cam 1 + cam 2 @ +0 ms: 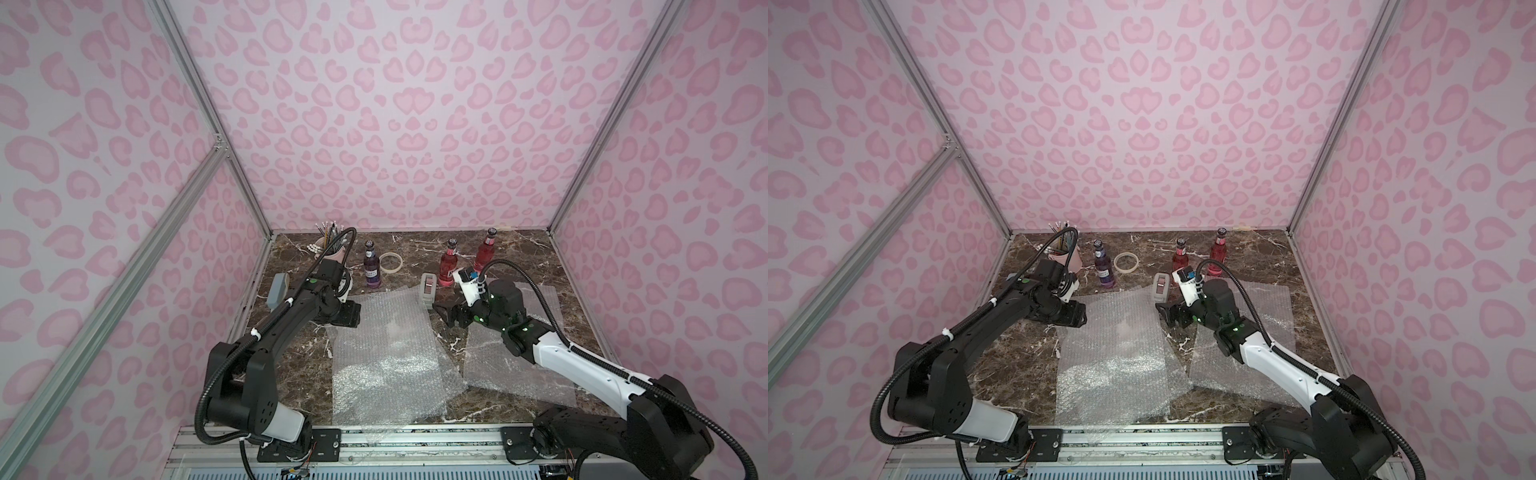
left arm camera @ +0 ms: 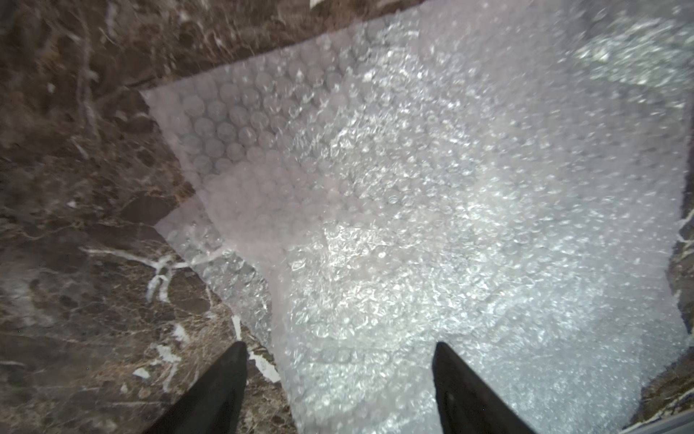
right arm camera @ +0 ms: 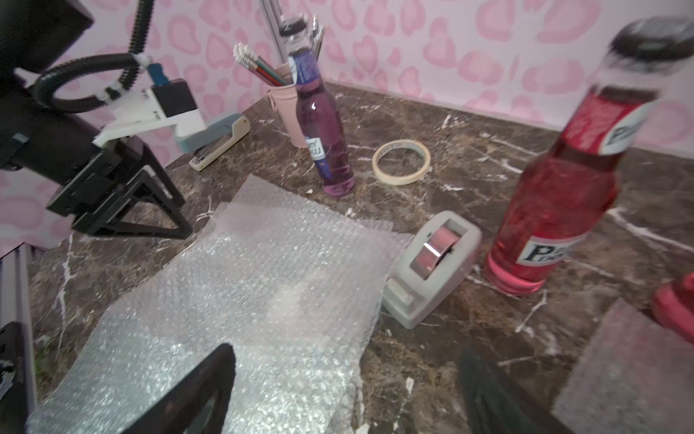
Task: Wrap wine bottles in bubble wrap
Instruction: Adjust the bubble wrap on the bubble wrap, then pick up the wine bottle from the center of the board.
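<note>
With the left gripper [image 2: 338, 344] and the right gripper [image 3: 345, 353] seen spread apart and empty, the pink-red bottle [image 1: 448, 268] just beside the tape dispenser [image 1: 428, 293] should probably be gripped low and laid across the bubble wrap [image 1: 386, 353] on the dispenser's other side. The bottle is stood upright, cap up, long axis vertical.

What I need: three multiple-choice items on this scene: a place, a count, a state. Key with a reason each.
1. The ring of tape lies: A) between the purple bottle and the two pink-red bottles; B) inside the pencil cup; C) on a bottle's neck.
2. Bottles standing upright: A) two; B) three; C) five.
3. The left gripper is: A) shut on a bottle; B) open over the bubble wrap; C) shut on tape.
Key: 1 A, both top views show it between them; 2 B, one purple, two pink-red; 3 B, its fingers stand apart, gripping nothing.
</note>
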Robot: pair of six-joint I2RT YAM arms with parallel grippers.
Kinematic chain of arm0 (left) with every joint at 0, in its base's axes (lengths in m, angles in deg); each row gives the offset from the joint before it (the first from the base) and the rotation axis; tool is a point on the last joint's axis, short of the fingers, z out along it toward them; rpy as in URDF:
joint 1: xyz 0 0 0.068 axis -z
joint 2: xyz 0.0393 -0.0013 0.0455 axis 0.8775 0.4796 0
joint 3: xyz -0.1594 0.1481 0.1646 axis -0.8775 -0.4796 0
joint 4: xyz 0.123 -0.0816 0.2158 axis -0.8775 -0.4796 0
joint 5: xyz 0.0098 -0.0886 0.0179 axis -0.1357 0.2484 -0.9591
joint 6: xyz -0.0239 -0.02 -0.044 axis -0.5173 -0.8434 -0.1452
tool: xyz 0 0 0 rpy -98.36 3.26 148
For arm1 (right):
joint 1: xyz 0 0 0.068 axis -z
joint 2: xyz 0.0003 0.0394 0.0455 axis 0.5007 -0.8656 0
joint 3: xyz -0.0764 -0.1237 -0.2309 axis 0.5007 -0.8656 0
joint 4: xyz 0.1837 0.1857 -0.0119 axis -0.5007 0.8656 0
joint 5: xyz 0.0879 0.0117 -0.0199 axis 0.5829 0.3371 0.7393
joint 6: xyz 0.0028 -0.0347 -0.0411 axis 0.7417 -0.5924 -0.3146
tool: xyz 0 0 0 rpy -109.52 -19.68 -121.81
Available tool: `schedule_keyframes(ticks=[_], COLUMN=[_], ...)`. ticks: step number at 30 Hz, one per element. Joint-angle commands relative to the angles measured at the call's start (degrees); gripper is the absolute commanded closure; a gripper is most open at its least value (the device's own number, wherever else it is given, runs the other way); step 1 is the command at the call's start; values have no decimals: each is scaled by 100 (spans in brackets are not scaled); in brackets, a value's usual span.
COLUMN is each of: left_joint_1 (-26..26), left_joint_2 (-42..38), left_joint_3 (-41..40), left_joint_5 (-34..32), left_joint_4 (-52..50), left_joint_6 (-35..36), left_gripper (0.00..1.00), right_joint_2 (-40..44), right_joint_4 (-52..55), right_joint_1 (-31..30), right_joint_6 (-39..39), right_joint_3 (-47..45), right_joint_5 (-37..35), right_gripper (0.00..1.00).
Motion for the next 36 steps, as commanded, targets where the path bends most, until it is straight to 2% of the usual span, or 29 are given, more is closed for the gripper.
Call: schedule_keyframes(ticks=[1,2,3,10,15,19,28,33,36], left_joint_1=[-15,-13,-9,-8,-8,-13,-16,-17,-15], left_joint_2=[-437,-616,-753,-1562,-1761,-1725,-1760,-1731,-1741], left_joint_3=[-47,-109,-165,-847,-1161,-1176,-1234,-1225,-1225], left_joint_5=[23,206,426,2087,2752,2924,3092,3076,3057], left_joint_4=[163,282,409,1532,2080,2096,2254,2217,2236], left_joint_6=[89,90,82,-199,-259,-204,-255,-239,-254], left_gripper=[8,1,0,2,2,2,2,2,2], right_joint_2=[-60,-139,-220,-1211,-1967,-2584,-3291,-3509,-3595], right_joint_4=[-580,-660,-723,-1237,-1640,-1863,-2330,-2305,-2207], right_joint_1=[264,345,405,793,984,1080,1129,1134,1134], right_joint_6=[-244,-287,-329,-569,-655,-817,-925,-1035,-1172], right_joint_3=[127,212,307,1009,1407,1776,2108,2256,2364], right_joint_5=[-175,-198,-210,-60,52,400,414,351,341], right_gripper=[6,6,6,9,12,19,33,47,60])
